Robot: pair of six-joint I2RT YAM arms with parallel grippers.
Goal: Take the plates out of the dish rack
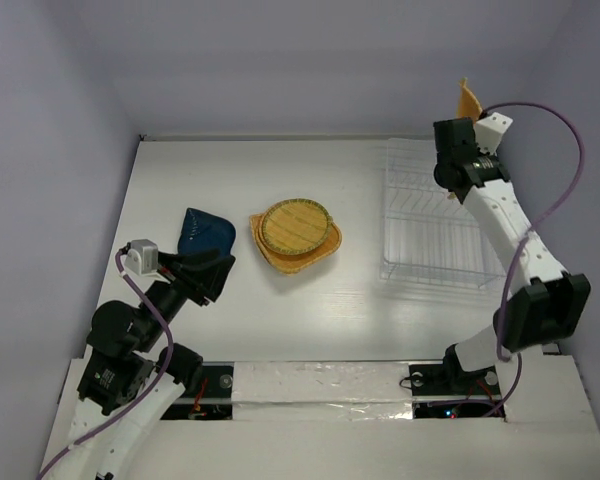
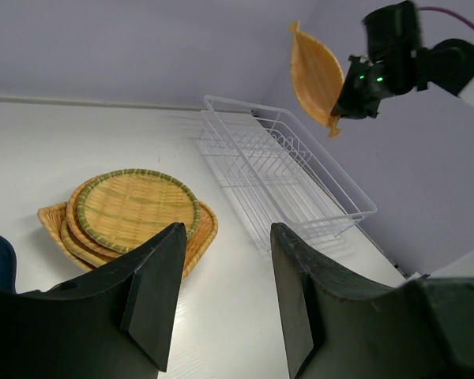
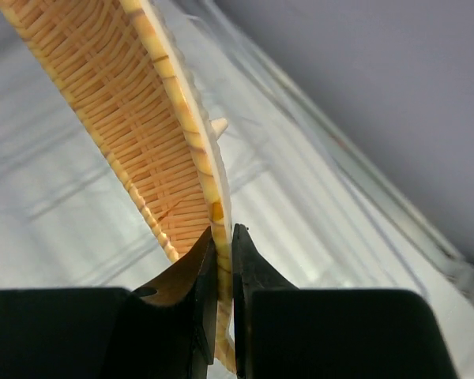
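My right gripper (image 3: 223, 237) is shut on the rim of the orange leaf-shaped plate (image 3: 134, 118) and holds it on edge, high above the far end of the white wire dish rack (image 1: 432, 215). The plate also shows in the top view (image 1: 468, 98) and in the left wrist view (image 2: 316, 75). The rack (image 2: 276, 162) holds no plates. The round woven plate (image 1: 294, 226) lies on the larger rounded-square one (image 1: 320, 252) at mid table. The dark blue dish (image 1: 204, 231) lies left of them. My left gripper (image 1: 212, 275) is open and empty, just near of the blue dish.
Grey walls close in the white table on the left, back and right. The right arm's purple cable (image 1: 570, 150) loops out beside the rack. A taped strip (image 1: 320, 385) runs along the table's near edge between the arm bases.
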